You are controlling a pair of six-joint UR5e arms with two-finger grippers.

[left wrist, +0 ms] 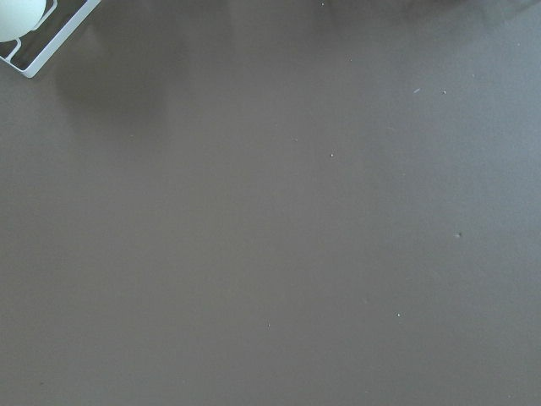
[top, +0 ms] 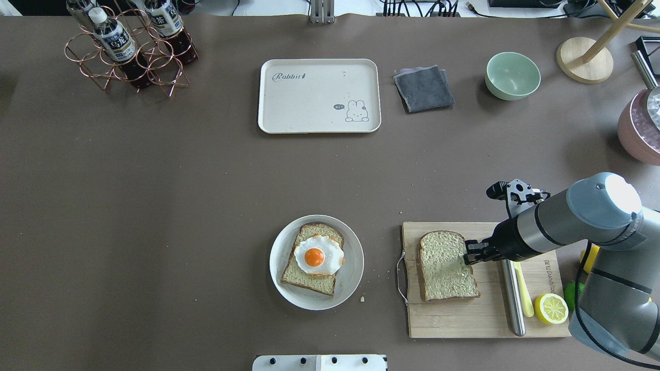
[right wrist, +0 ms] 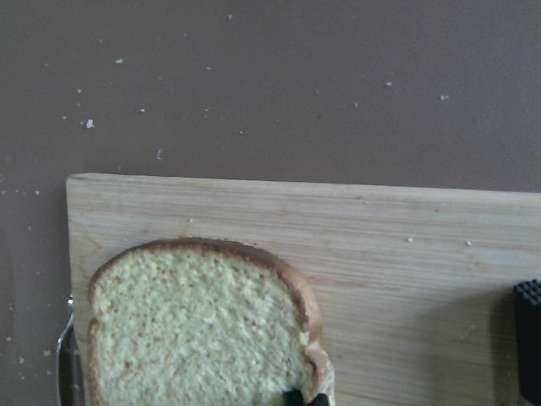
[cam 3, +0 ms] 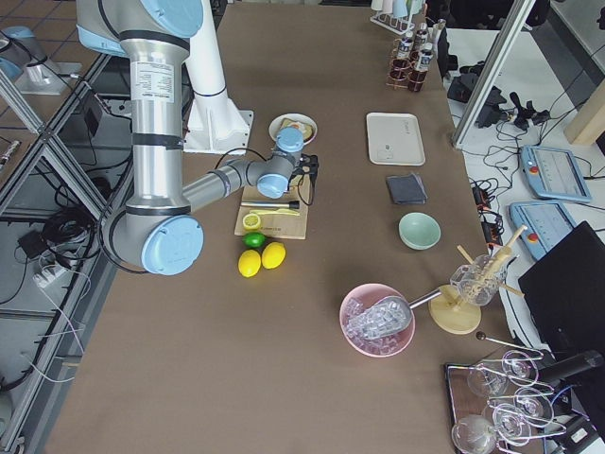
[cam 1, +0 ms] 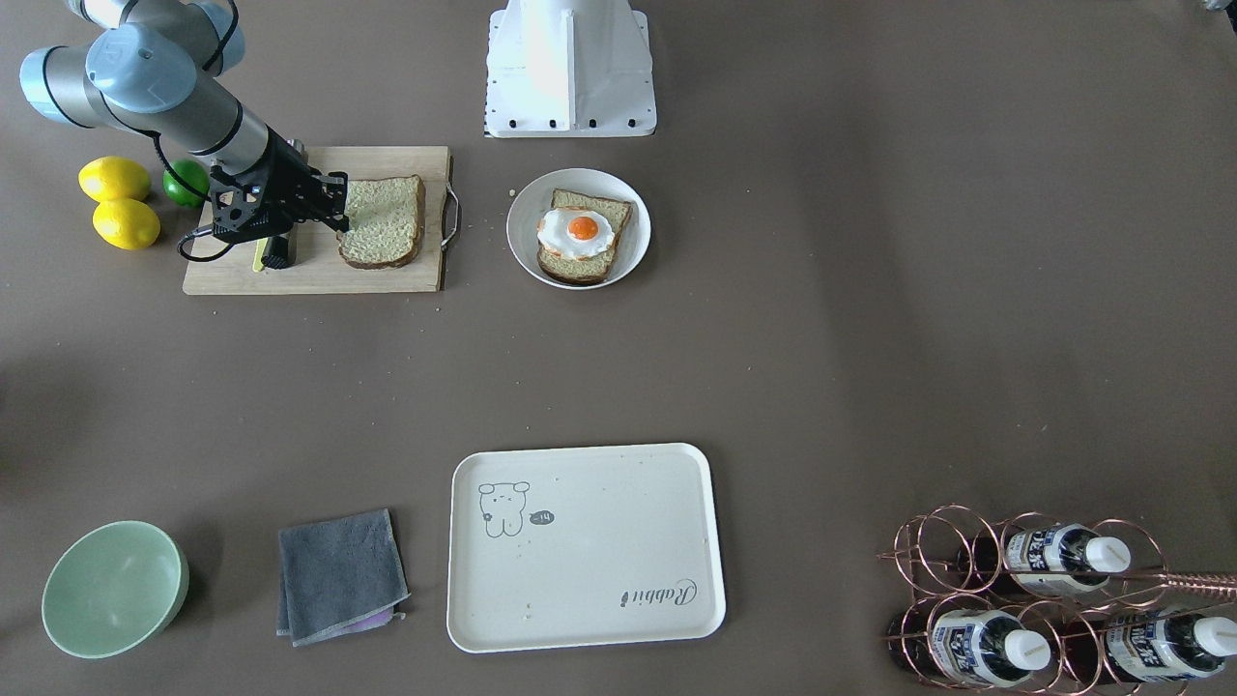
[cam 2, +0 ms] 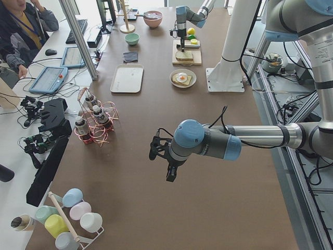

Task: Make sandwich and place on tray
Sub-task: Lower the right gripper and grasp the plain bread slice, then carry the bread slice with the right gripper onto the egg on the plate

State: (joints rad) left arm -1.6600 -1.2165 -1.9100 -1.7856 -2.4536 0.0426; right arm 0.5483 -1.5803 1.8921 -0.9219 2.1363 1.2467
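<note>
Bottle rack [cam 1: 1111, 578], cream tray [cam 1: 599, 561] on brown table [cam 1: 870, 367]; beyond, right end effector [cam 1: 340, 201] closed at bread slice [cam 1: 385, 222].

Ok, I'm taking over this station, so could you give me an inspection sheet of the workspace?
Surface: brown table, crumbs near the plate.
Job's things: egg-topped slice on plate; second slice on cutting board; tray holds no food.
Clutter: lemons, lime, bowl, cloth, bottle rack.
Grippers: right gripper at the second slice's edge, jaws look closed; left gripper over the table, state unclear.
Cables: black cable looped off the right arm.
Surroundings: operator seated beside the table.
</note>
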